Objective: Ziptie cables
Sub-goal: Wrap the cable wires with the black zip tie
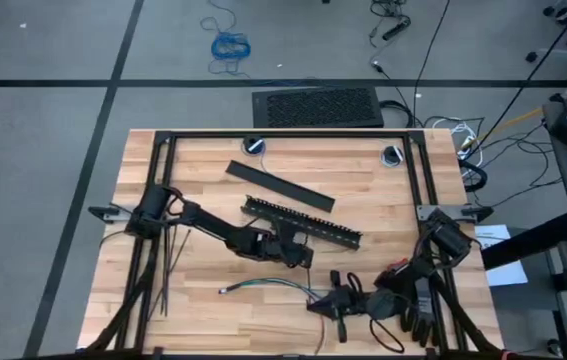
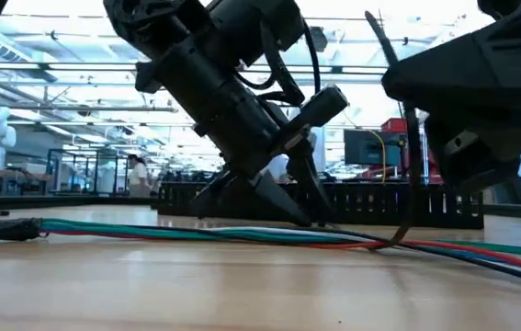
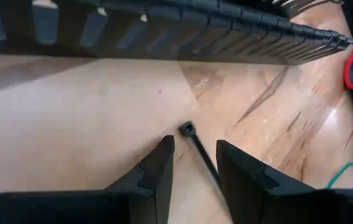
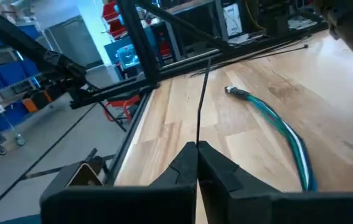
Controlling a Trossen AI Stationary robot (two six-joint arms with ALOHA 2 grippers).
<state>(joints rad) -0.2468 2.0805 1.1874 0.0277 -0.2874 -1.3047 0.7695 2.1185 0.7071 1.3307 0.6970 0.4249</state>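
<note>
The cables, a thin bundle of blue, green and pale wires, lie flat on the wooden table near its front; they also show in the right wrist view. My right gripper hovers at their right end, shut on a black ziptie. My left gripper points down at the table just in front of the black slotted bar. It is open, with a ziptie's head end lying on the wood between its fingers. More zipties lie at the table's left. My right gripper pinches the ziptie's strip between its two fingers, which lie across the strip. One length sticks up from the fingertips. In the low view the strip bends down to the table beside the cables.
A flat black bar lies behind the slotted bar. Black frame rails run along the table's far edge and sides. Loose black cords lie by the right arm's base. Bare wood is open at the front left.
</note>
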